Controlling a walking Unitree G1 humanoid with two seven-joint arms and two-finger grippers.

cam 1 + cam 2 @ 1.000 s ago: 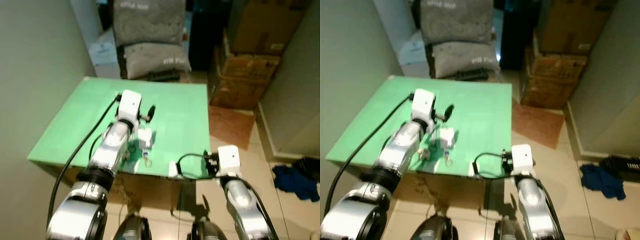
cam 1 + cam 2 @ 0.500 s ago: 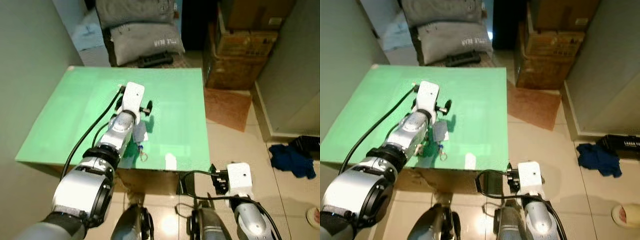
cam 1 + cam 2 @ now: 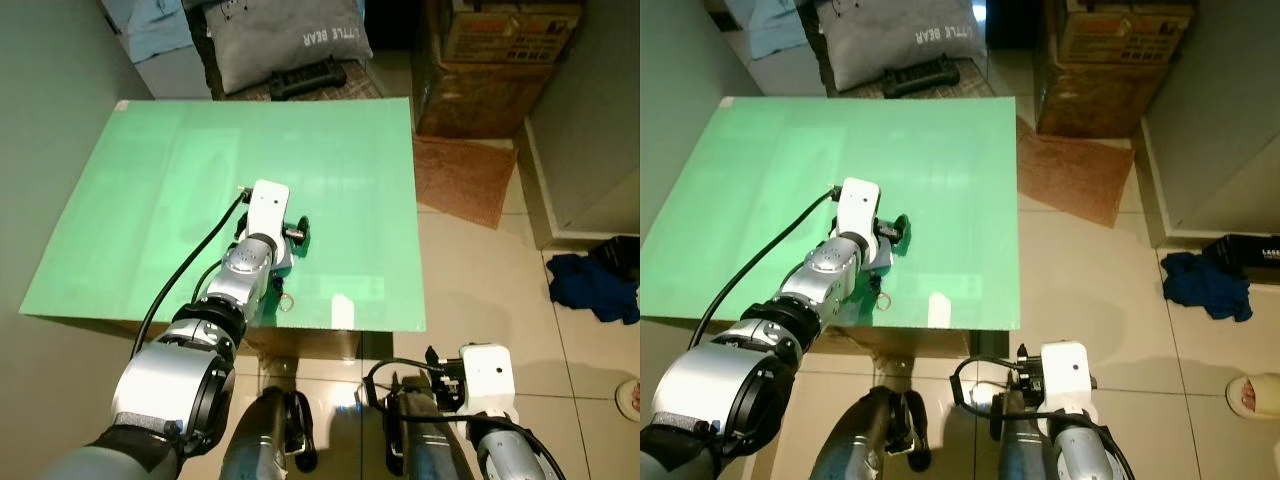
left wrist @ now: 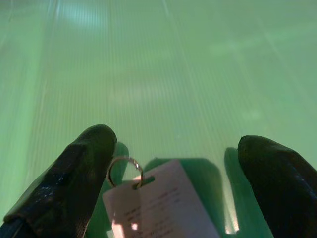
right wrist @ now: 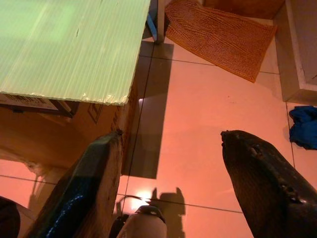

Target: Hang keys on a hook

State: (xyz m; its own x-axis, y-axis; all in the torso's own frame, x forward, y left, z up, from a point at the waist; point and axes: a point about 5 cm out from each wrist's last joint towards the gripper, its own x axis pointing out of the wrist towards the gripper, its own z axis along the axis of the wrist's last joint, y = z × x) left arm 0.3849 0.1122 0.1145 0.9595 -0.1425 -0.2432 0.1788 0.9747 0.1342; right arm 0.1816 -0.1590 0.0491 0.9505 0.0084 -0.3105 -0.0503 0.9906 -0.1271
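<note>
Green table (image 3: pixel 150 200) bears keys (image 4: pixel 148 203) (left gripper (image 4: pixel 173 168) agape).

The left arm (image 3: pixel 235 290) is covering most of the keys (image 3: pixel 283 299) in the head views, leaving just a small ring peeking out beside it; the keys themselves are too small to make out. In the left wrist view the picture's edge is cutting off the white tag (image 4: pixel 158 203), and its print is too blurred to read. The left pincer (image 4: pixel 173 163) is showing only its two spread fingertips. The frame edges are cropping the cushion (image 3: pixel 285 40) and the cardboard boxes (image 3: pixel 500 60). The slipper (image 3: pixel 1255 395) is running off the edge.
</note>
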